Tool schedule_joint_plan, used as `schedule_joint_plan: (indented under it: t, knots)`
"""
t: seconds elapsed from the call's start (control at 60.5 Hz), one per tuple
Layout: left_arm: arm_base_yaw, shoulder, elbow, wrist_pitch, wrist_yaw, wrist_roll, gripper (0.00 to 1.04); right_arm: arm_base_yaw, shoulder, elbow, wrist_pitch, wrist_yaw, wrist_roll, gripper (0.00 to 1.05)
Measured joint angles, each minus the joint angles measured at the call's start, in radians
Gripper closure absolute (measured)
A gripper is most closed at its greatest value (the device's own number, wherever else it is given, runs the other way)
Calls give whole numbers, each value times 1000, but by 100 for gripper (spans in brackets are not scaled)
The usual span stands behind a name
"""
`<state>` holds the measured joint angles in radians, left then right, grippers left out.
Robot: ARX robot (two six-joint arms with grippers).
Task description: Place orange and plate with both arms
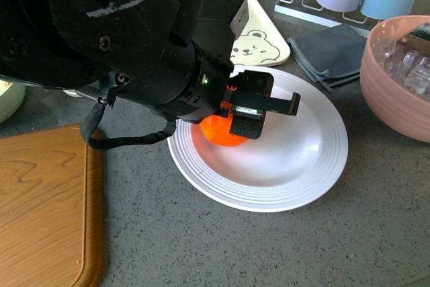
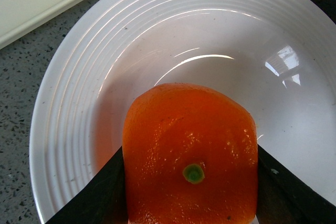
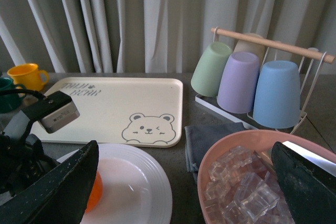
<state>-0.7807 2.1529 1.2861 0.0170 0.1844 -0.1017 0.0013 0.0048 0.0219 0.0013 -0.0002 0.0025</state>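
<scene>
White plate [image 1: 316, 166] sits on the grey counter [image 1: 201, 247], and the left gripper [image 1: 243, 120] is clamped on the orange [image 2: 189, 145] over the plate's well, left of centre. I can't tell whether the fruit is touching the plate. The right gripper [image 3: 184, 153] has its jaws spread wide and empty, off by the pink bowl [image 1: 396, 105]. I'd lower the orange until it bears on the flat bottom, open slowly and evenly so it doesn't roll on the glossy slope, then lift straight up.
</scene>
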Motion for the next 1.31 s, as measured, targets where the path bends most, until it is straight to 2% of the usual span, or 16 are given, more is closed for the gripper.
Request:
schedule_joint_plan:
  t: [0.281, 0.463, 0.545, 0.958, 1.206, 1.305]
  knots:
    - [-20, 30, 47, -14, 3, -1, 54, 0, 0, 0, 0, 0, 0, 9]
    - [-20, 29, 47, -7, 3, 0, 20, 0, 0, 0, 0, 0, 0, 9]
    - [-20, 29, 45, 0, 2, 0, 8, 0, 0, 0, 0, 0, 0, 9]
    - [43, -77, -49, 71, 21, -94, 9, 0, 0, 0, 0, 0, 0, 9]
    - [138, -225, -146, 135, 70, -230, 9, 0, 0, 0, 0, 0, 0, 9]
    - [207, -278, -196, 168, 78, -285, 9, 0, 0, 0, 0, 0, 0, 9]
